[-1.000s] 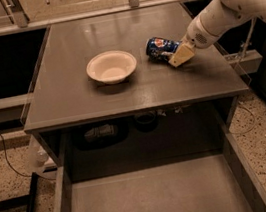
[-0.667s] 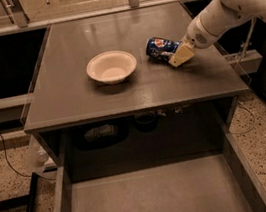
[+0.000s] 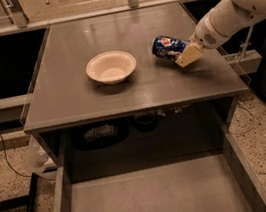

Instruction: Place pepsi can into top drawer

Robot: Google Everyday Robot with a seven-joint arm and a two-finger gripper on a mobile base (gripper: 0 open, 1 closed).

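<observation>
The pepsi can [image 3: 166, 46] is dark blue with a round logo and lies tilted on its side over the right part of the grey cabinet top [image 3: 121, 95]. My gripper [image 3: 181, 52] comes in from the right on a white arm and is shut on the can's right end; one beige finger pad [image 3: 188, 54] shows in front of the can. The top drawer [image 3: 154, 201] is pulled open below the cabinet top, at the bottom of the view, and nothing lies on its flat bottom.
A white bowl [image 3: 110, 66] stands on the cabinet top to the left of the can. Dark items sit on the shelf under the top [image 3: 102, 132]. A black stand leg [image 3: 29, 211] lies on the speckled floor at left.
The gripper and the can have shifted slightly to the right together. The bowl and the drawer have not moved.
</observation>
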